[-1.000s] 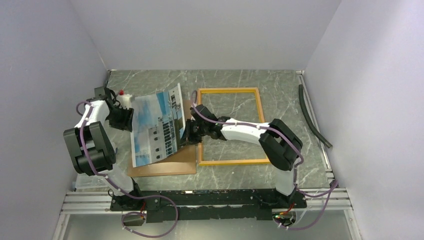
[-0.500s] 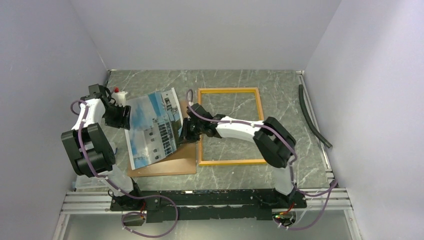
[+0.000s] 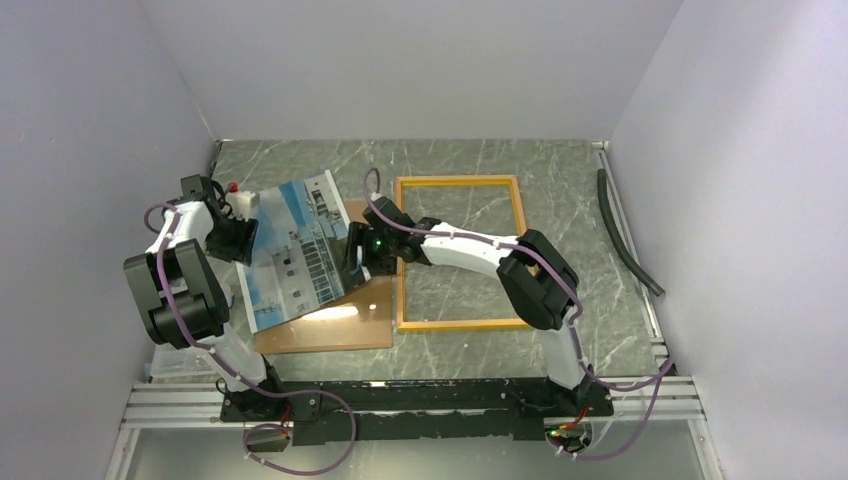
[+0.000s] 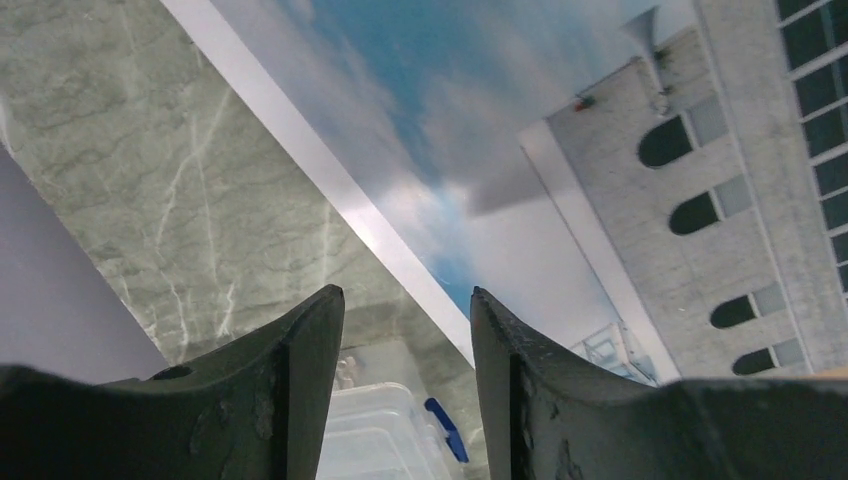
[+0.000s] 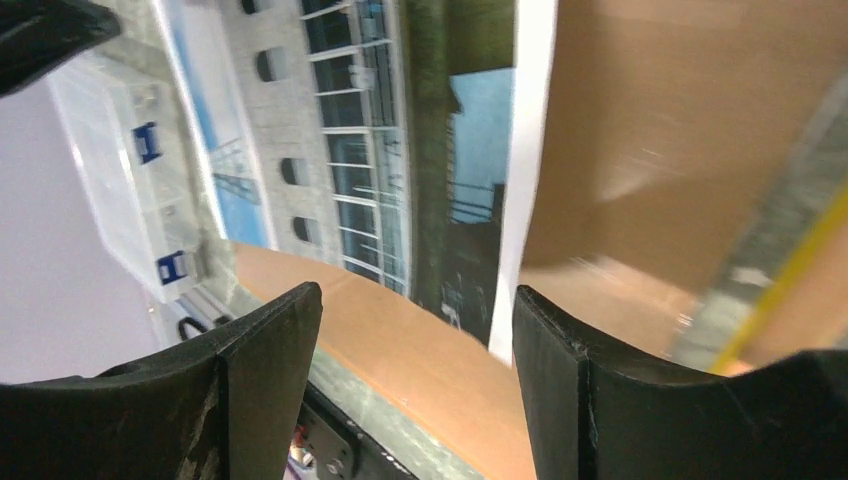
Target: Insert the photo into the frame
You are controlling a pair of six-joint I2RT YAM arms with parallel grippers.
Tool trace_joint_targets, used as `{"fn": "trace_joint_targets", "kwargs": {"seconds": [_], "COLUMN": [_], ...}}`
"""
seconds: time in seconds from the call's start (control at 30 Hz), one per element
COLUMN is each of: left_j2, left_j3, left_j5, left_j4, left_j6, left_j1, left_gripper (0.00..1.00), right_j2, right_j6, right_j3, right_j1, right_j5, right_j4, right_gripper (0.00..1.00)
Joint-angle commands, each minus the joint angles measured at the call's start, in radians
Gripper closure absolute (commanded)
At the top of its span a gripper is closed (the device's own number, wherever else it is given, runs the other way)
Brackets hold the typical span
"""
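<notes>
Photo not yet in the frame

The photo (image 3: 300, 250) sits tilted over the brown board (image 3: 340, 325) near the bench's left edge, between the left gripper (image 3: 243, 237) and right gripper (image 3: 358, 258), both with fingers apart. The frame (image 3: 455, 181) lies flat mid-bench, unfilled. Moving the print across and seating it are judged still to do.

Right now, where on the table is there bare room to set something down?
Free: the strip between the frame and the hose, and the strip behind the frame along the back wall. Crowded: the left, with the photo over the brown board.
</notes>
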Motion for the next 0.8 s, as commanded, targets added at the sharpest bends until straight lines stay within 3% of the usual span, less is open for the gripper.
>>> {"fn": "trace_joint_targets", "kwargs": {"seconds": [0.0, 0.17, 0.47, 0.77], "left_j2": [0.030, 0.061, 0.127, 0.141], "left_j3": [0.037, 0.037, -0.022, -0.077], "left_j5": [-0.058, -0.143, -0.147, -0.141], "left_j4": [0.050, 0.119, 0.175, 0.197], "left_j6": [0.031, 0.045, 0.025, -0.020], "left_j1": [0.020, 0.037, 0.021, -0.063], "left_gripper": [0.46, 0.47, 0.47, 0.48], "right_j2": [-0.066, -0.054, -0.044, 0.008], "right_j6": [-0.038, -0.062, -0.088, -0.022], "right_j3": [-0.058, -0.072, -0.054, -0.037], "right_j1": [-0.043, -0.059, -0.061, -0.048], "right_j5": [0.060, 0.100, 0.179, 0.099], "right_j4": [-0.099, -0.175, -0.256, -0.157], "right_gripper": [0.27, 0.27, 0.27, 0.27]}}
